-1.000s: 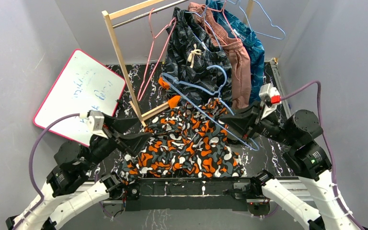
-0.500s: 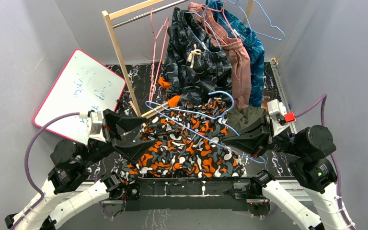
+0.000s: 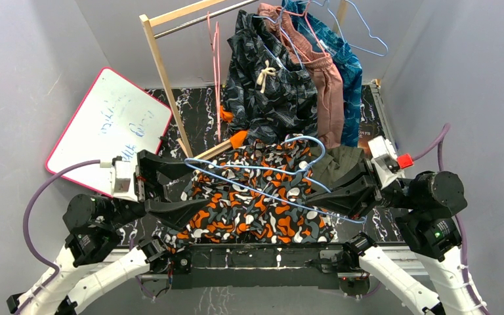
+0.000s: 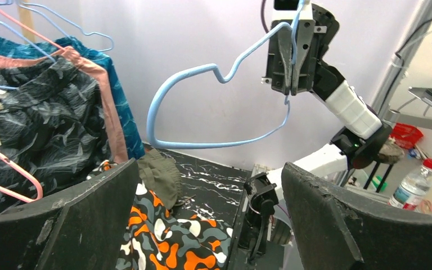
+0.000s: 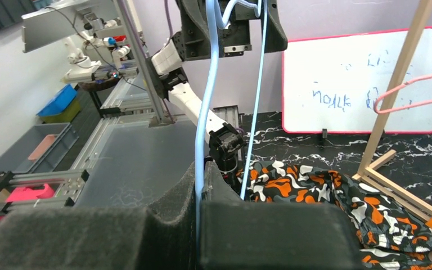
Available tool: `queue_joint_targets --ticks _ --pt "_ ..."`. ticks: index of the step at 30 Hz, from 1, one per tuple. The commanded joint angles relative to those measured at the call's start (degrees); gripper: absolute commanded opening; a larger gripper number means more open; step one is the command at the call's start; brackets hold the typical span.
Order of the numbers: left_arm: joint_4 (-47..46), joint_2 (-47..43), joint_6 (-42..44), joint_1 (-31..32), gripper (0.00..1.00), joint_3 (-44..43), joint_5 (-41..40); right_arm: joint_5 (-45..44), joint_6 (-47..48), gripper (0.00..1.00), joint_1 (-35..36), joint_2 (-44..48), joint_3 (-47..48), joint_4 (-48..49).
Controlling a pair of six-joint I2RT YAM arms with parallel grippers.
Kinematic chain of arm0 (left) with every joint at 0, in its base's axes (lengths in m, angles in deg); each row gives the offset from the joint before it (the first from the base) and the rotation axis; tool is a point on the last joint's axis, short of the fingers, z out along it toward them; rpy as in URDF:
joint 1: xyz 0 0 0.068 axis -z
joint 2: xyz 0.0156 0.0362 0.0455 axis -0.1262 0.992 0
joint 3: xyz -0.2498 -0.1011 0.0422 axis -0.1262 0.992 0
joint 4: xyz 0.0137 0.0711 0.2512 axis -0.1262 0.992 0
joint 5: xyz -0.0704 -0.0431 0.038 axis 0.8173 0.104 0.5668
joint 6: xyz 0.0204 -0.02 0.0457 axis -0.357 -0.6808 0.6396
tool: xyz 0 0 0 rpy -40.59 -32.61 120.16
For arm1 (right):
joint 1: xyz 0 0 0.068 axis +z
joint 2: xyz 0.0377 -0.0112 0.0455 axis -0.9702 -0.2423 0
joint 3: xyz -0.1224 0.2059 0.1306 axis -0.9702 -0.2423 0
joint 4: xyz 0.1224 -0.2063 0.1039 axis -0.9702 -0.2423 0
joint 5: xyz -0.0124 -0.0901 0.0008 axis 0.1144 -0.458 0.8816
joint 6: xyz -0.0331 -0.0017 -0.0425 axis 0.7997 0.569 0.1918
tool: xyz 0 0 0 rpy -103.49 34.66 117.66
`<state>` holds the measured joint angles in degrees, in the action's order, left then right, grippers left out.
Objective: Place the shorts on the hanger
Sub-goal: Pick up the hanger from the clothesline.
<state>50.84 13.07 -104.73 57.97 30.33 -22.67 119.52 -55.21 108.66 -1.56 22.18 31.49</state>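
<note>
1. The right gripper was clenched on the hanger. The light-blue wire ran out from between its pressed-together fingers, near one lower corner of the triangle.
2. The hanger was held in the air, tilted, and reached across above the shorts toward the left arm. Its curved hook pointed toward the back of the table.
3. The shorts lay spread on the table between the two arms, close to the near edge. In the left wrist view the wire stood clear of the fabric.
4. The left gripper was released, jaws wide, with nothing between them. It was positioned at the left edge of the shorts.
5. In the top view the hanger's far corner overlapped the left gripper's upper finger. Contact could not be determined.
6. The olive-green shorts lay bunched beside the far right corner of the camouflage pair, just beyond the right gripper.
7. The wooden rack stood at the back. It carried the dark patterned shorts, other garments and the pink hangers.
8. The whiteboard stood at the left side.
</note>
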Motion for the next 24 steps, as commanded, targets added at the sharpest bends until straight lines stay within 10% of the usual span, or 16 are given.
queue_joint_targets --ticks 1,16,24 --pt "-3.75 1.54 1.69 -0.22 0.95 0.10 7.38 3.30 -3.57 0.00 -0.07 0.79 -0.60 7.24" --pt "-18.62 5.14 -0.89 -0.20 0.82 2.47 18.41 3.51 -6.14 0.00 -0.08 1.30 -2.78 9.26" --pt "-17.20 7.60 -0.90 -0.27 0.35 0.98 18.67 2.44 -4.42 0.00 -0.07 1.92 -3.50 6.78"
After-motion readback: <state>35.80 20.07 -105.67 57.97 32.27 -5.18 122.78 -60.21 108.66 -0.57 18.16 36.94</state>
